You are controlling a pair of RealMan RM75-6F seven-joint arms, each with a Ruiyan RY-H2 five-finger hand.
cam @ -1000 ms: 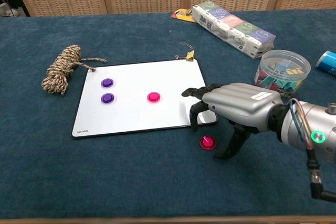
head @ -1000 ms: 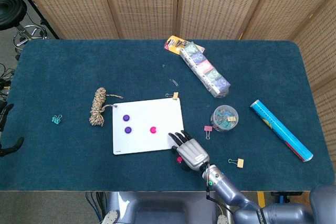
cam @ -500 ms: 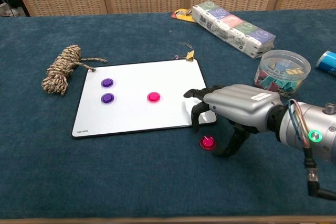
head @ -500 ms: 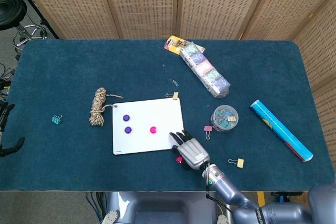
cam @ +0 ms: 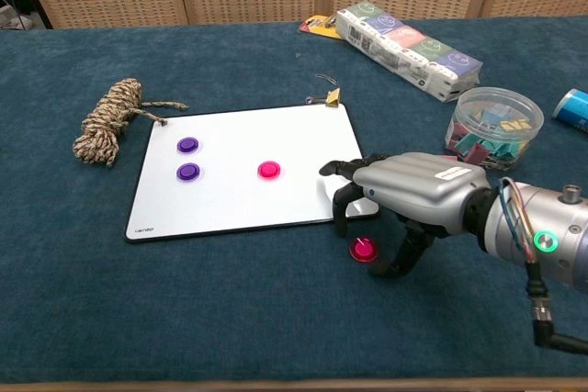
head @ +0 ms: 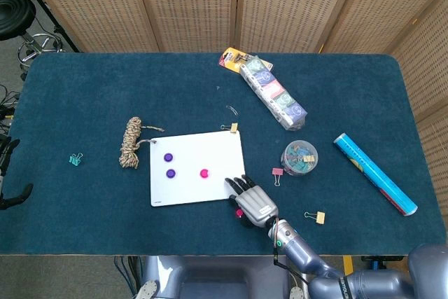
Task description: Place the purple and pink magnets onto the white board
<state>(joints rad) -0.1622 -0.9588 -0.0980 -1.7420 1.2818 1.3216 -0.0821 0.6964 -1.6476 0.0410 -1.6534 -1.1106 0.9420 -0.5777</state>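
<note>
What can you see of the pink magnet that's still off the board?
The loose pink magnet is a small round glossy disc, plastic by its look, lying flat on the blue cloth just off the board's near right corner. The right robot hand arches over it, fingers curled down on either side; whether they touch it is unclear. In the head view it shows only partly under the hand.

Right hand arched over pink magnet — apart.
</note>
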